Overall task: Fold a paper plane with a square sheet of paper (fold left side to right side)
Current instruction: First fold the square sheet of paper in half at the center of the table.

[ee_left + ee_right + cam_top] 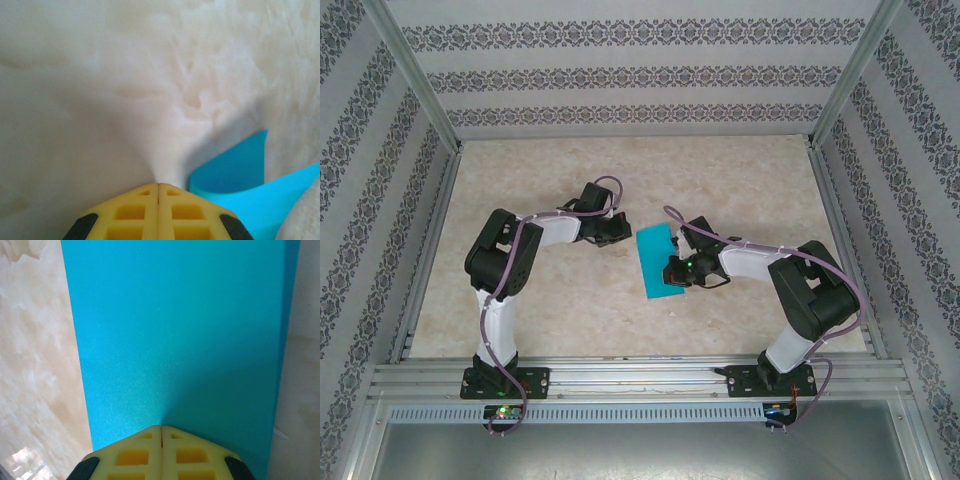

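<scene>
Marbled beige tabletop (520, 190) carries the teal paper sheet (655, 255), folded narrow, between the two arms. Right gripper (672, 272), jaws shut, bears on its near end; left gripper (620, 238) (shut too, holding nothing) moves just beside it. One flap curls upward, so a sliding press could skew the crease.

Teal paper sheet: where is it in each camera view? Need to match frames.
Top external: paper at centre frame, a narrow tilted strip.
Left wrist: paper at lower right, one edge seeming to curl up.
Right wrist: paper as a wide band down the middle.
Shared landmark: beige marbled tabletop beside it.
</scene>
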{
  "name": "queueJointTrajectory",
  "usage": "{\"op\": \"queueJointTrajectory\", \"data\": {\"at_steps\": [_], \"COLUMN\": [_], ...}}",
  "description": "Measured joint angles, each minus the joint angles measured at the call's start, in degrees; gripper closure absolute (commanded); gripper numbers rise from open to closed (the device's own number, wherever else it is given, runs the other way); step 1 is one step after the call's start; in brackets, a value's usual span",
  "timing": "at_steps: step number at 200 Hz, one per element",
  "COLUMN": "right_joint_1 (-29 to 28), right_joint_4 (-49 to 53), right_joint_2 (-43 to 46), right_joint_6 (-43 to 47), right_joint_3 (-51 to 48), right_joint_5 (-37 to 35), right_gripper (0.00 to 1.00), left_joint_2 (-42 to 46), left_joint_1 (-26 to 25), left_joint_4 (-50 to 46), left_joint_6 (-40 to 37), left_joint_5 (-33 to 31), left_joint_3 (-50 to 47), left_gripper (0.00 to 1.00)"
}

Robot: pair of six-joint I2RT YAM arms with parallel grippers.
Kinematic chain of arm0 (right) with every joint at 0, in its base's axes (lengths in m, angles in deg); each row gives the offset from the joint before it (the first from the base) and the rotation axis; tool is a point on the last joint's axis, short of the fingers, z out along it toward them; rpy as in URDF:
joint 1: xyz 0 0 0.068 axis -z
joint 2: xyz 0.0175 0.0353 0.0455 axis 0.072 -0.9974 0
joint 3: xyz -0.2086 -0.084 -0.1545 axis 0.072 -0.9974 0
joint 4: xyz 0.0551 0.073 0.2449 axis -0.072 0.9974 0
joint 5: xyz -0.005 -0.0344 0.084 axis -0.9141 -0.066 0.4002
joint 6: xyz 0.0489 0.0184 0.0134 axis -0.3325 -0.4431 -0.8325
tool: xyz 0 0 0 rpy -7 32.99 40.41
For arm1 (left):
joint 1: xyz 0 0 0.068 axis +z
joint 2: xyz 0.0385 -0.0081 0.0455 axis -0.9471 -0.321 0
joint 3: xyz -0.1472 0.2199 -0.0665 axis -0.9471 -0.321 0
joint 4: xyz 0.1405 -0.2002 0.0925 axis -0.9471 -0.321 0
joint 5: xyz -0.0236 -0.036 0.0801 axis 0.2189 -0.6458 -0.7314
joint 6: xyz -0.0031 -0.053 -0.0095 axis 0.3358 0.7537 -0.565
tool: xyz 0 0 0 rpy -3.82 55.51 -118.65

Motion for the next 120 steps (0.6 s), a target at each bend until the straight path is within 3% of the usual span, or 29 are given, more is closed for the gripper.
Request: {"op": "queueJointTrajectory", "data": {"at_steps": [46, 120], "right_joint_1": [0.26, -0.61], "right_joint_4": [-2.54, -3.93], "right_joint_2": [0.52, 0.59], "right_joint_6": [-2.71, -5.79], "right_joint_3": [-1.81, -2.43], "right_joint_5": [2.25, 2.67], "right_gripper": [1.0, 1.0], "left_joint_2": [4.09, 4.83], "left_joint_1": [-0.24, -5.42], "left_joint_4": [0.87, 6.12], "left_joint_6": [-0.87, -0.13], "left_joint_5": [-0.72, 4.7], "left_joint_3": [-5.03, -6.51], "left_gripper": [1.0, 1.0]}}
